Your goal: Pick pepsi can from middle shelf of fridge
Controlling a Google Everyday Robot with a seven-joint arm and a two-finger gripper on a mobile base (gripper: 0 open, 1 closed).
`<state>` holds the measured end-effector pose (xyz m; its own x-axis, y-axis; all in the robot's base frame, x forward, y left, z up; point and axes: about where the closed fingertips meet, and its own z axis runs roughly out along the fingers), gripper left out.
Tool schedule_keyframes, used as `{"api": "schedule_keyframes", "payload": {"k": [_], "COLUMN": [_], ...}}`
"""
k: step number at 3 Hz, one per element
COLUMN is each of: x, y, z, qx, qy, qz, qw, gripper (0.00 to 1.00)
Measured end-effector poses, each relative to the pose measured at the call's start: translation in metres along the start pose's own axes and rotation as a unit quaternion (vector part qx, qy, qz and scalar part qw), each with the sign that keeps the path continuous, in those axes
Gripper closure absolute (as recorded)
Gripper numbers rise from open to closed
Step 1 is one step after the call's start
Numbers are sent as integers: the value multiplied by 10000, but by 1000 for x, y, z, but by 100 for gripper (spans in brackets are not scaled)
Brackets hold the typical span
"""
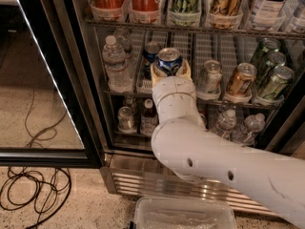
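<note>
Your gripper (170,67) clamps the pepsi can (169,57) between its fingers, low on the wall; probably light, slick, easily dented.

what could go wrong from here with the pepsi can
1. The gripper is at the front of the middle shelf, with its jaws low around the pepsi can. The can might tip or slip while being drawn out.
2. The silver can and another blue can stand close on either side, so a sideways swing could knock them.
3. The rack above sits near the can's top, and lifting may hit it.
</note>
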<state>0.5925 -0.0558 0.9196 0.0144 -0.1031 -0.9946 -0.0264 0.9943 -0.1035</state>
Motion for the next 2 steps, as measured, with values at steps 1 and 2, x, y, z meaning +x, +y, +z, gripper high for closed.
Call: {"api": "schedule_keyframes", "payload": {"k": [1,2], "x": [-2,1], "y": [9,32], "z": [-16,-38], "qx": [-98,-288], "qy": [209,513], "qz": [17,80], "qw": [9997,9982], "gripper": [100,100]}}
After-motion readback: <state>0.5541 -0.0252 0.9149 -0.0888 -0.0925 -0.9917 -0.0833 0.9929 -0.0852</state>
